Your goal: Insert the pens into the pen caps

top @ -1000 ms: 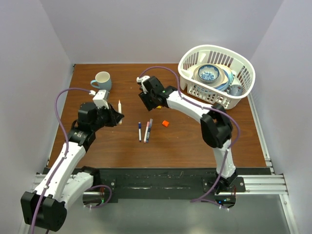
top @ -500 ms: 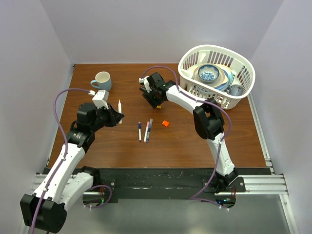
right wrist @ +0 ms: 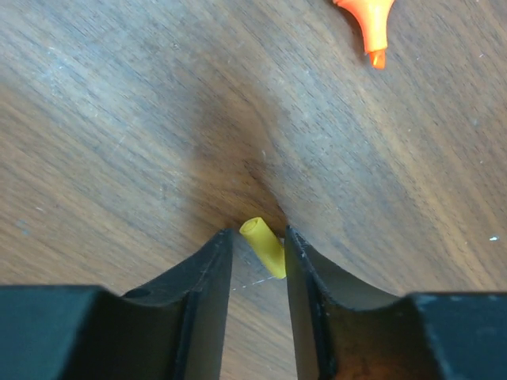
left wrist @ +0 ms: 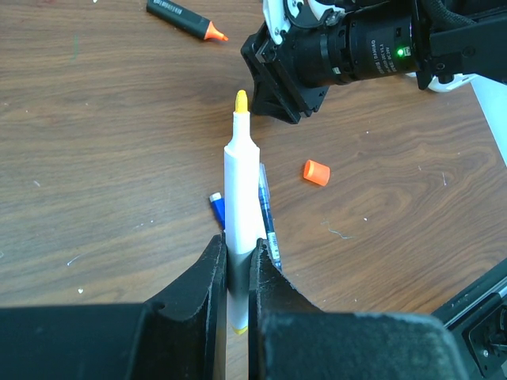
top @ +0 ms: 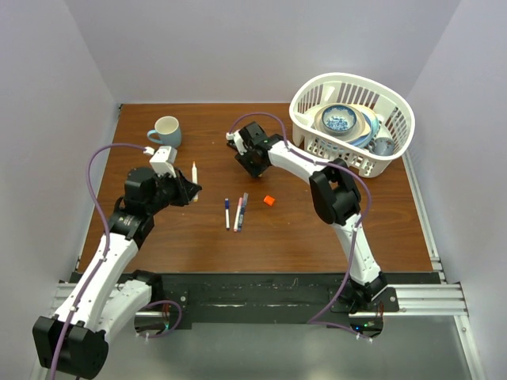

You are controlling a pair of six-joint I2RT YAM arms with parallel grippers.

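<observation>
My left gripper (left wrist: 235,261) is shut on a white pen (left wrist: 242,198) with a bare yellow tip, held above the table and pointing up and toward the back of the table. From above, this pen (top: 194,176) sticks out of the left gripper (top: 188,188). My right gripper (right wrist: 257,232) is down at the table, its jaws standing narrowly open on either side of a small yellow pen cap (right wrist: 264,246) that lies tilted between them, with a gap on the cap's left side. An orange cap (top: 268,201) lies loose at mid-table. Three more pens (top: 226,214) (top: 241,212) lie beside it.
A black highlighter with an orange tip (left wrist: 184,16) lies by the right gripper, its tip (right wrist: 366,20) just ahead of the fingers. A light blue mug (top: 166,131) stands at the back left. A white basket (top: 341,150) of dishes stands at the back right.
The right gripper has moved down and slightly to the right and its jaws have narrowed around the yellow cap. The left arm and its pen have stayed still.
</observation>
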